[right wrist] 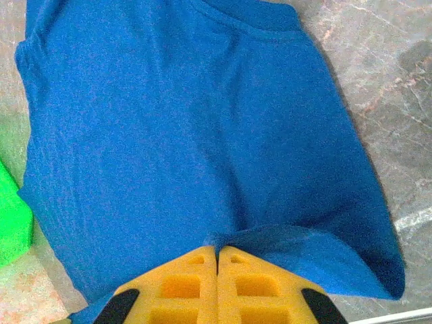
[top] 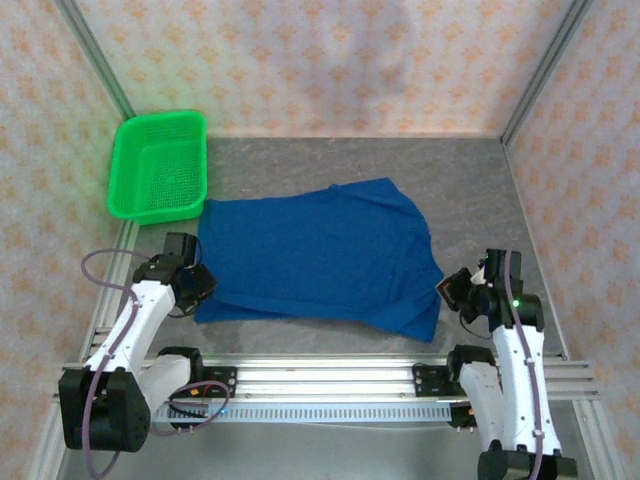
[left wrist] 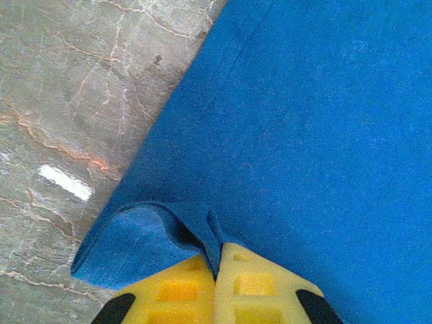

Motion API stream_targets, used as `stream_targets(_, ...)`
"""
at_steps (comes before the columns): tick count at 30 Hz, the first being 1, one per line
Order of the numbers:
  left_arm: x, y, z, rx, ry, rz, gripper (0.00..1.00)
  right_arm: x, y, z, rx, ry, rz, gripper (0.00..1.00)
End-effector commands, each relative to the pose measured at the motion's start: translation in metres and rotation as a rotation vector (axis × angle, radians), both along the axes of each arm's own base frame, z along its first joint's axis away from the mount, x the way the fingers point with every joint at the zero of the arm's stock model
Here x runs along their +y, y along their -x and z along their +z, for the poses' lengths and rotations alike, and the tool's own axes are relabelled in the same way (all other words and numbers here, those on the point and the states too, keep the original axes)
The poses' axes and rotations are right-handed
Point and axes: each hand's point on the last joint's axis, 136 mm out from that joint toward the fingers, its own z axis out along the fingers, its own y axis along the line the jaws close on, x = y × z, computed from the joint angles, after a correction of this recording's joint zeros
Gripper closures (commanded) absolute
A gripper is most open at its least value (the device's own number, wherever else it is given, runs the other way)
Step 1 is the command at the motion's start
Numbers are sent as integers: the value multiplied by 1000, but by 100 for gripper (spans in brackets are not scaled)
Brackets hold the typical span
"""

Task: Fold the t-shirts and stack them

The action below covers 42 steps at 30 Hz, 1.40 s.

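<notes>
A royal-blue short-sleeved cloth t-shirt (top: 320,255) lies spread out, plain side up, across the middle of the grey marbled tabletop (top: 460,190). Its lower edge reaches close to the tabletop's near edge. The cloth is mostly flat, with a soft fold running along its near side and a sleeve bulging toward the far right.

The left end effector (top: 203,287) sits at the t-shirt's near-left corner, toward the tabletop's left edge. In the left wrist view its yellow fingers (left wrist: 179,290) are clenched together, and a ridge of the t-shirt (left wrist: 304,135) hem runs down between them, so the left end effector (left wrist: 217,260) is grasping the cloth there. Beside the pinch, the corner curls over and shows its underside.

The right end effector (top: 448,290) is at the t-shirt's near-right corner, toward the tabletop's right edge. In the right wrist view it (right wrist: 217,253) is likewise clenched, its fingertips closed on a raised fold of the t-shirt (right wrist: 189,135).

A bright green plastic mesh basket (top: 125,170) stands in the far-left corner of the tabletop, just beyond the t-shirt's far-left corner. Its edge (right wrist: 10,216) also shows at the left of the right wrist view.
</notes>
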Motion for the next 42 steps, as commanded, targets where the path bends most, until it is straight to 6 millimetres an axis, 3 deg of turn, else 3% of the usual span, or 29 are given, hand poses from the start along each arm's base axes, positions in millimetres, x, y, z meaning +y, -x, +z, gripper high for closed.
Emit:
stream_targets(1,7,-9,11,-29,-34,-7,100,2,-16,15,-70,35,55,100)
stream_targets(8,6,-11,13,-48,-30,-12,100,8,-28,10,-39,84,115,100)
stream_targets(26,9,-30,35,-80,-61,-60,100,3,-67,24,-38,175,179,100)
stream_targets(34,10,-42,32,-63,-69,-64,100,-2,-85,25,-23,220,216,100)
stream_targets(42,17,-32,22,-6,-102,-53,100,-2,-100,24,-16,233,242,100)
